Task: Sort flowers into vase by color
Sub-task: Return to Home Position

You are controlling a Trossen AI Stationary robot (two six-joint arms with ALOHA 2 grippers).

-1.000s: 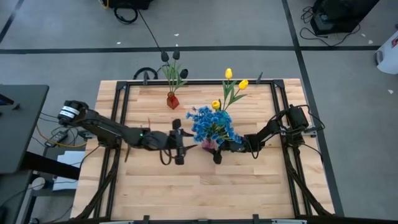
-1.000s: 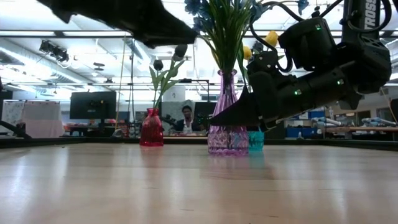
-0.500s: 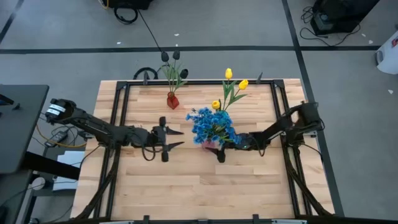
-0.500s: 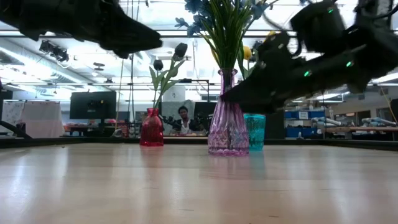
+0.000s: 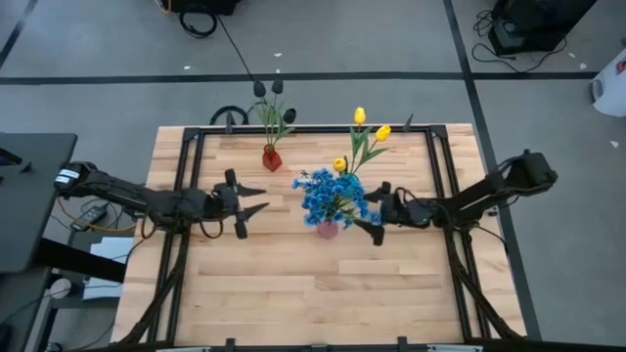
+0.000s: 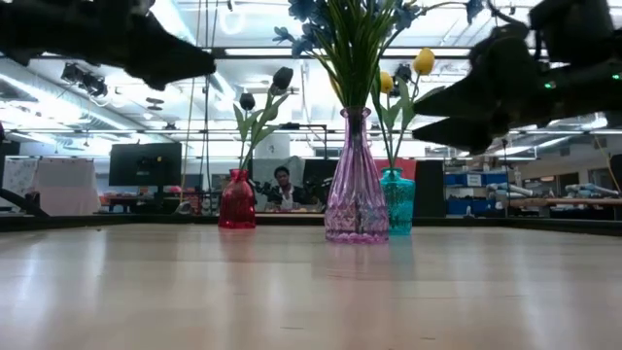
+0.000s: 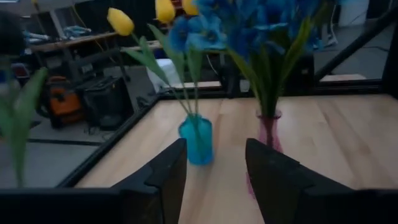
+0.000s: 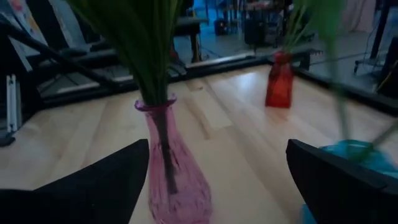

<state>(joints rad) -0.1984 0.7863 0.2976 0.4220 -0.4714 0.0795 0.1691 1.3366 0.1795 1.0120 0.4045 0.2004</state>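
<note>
Three vases stand on the wooden table. A pink glass vase (image 5: pixel 328 230) holds the blue blossoms (image 5: pixel 333 196); it also shows in the low view (image 6: pixel 356 190). A teal vase (image 6: pixel 397 199) holds the yellow tulips (image 5: pixel 364 132). A red vase (image 5: pixel 271 156) holds the dark tulips (image 5: pixel 269 90). My left gripper (image 5: pixel 256 200) is open and empty, left of the pink vase and facing it (image 7: pixel 270 127). My right gripper (image 5: pixel 375 211) is open and empty, right of the pink vase (image 8: pixel 171 168).
A black metal frame (image 5: pixel 192 176) runs along the table's left, right and far sides. Bare wood lies between the vases and the near edge (image 5: pixel 313 303). Beyond the table a person (image 6: pixel 282 185) sits at a desk among monitors.
Both grippers have drawn back from the pink vase, the left toward the table's left edge, the right toward the right edge. The right gripper's fingers, mostly open by the vase before, now stand wider open. The vases and flowers have stayed in place.
</note>
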